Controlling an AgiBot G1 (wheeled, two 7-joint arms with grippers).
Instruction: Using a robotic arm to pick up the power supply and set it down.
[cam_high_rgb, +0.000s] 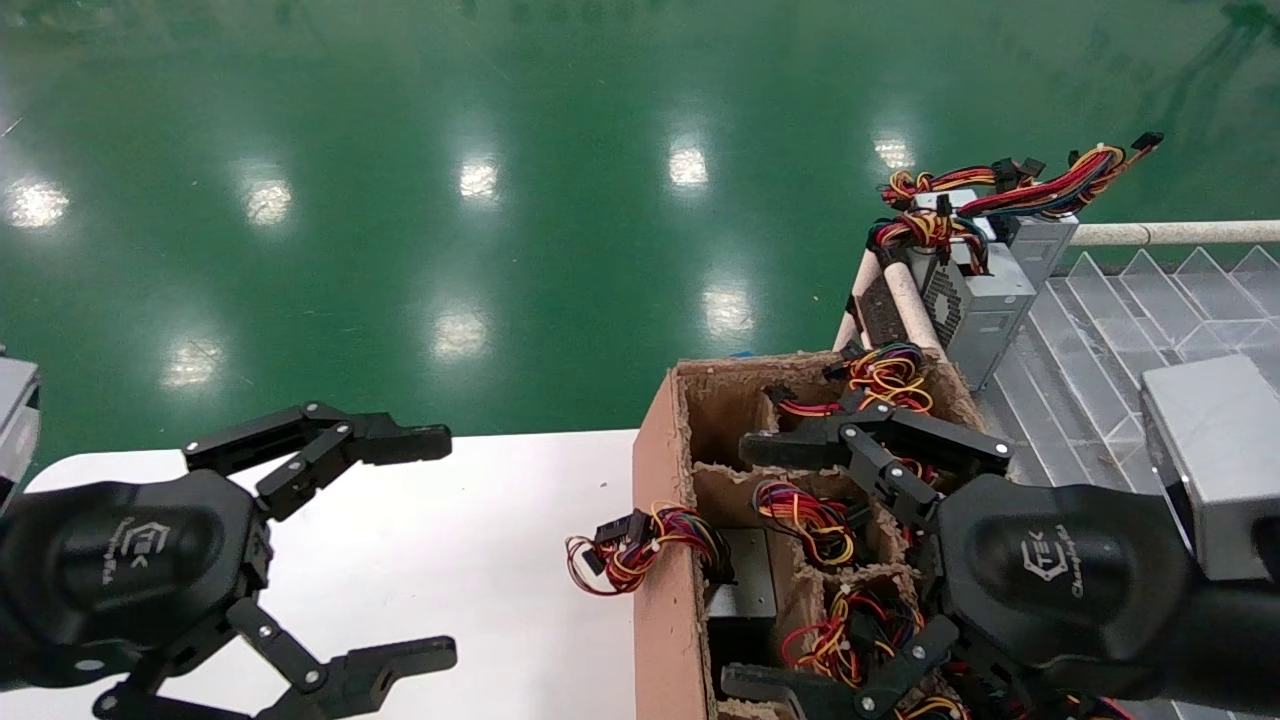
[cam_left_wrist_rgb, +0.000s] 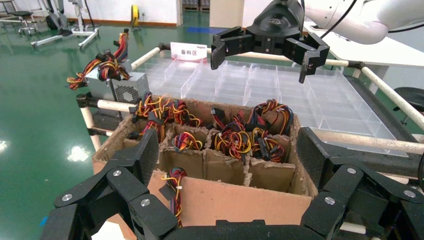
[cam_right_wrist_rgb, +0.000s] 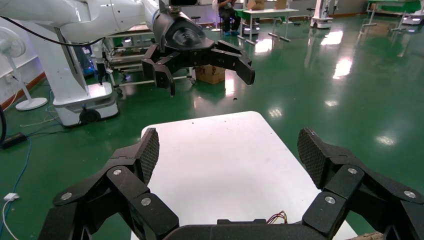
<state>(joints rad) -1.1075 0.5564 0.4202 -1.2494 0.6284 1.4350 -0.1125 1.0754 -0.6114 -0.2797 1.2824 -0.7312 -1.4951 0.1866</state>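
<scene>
Cardboard crate (cam_high_rgb: 660, 520) compartments directly beneath my right pincer (cam_high_rgb: 800, 565), jaws released and empty, hold the wire-topped power supply (cam_high_rgb: 745, 585), standing upright, while my left pincer (cam_high_rgb: 395, 550) hangs released over the white tabletop (cam_high_rgb: 480, 560), farther away.

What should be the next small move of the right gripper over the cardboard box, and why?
Probably lower the right gripper, which hangs open and empty above the cardboard box, straight down toward a power supply whose grey top shows in one compartment. Coloured wires crowd the cells, so descend slowly. The left gripper is open over the white table.
</scene>
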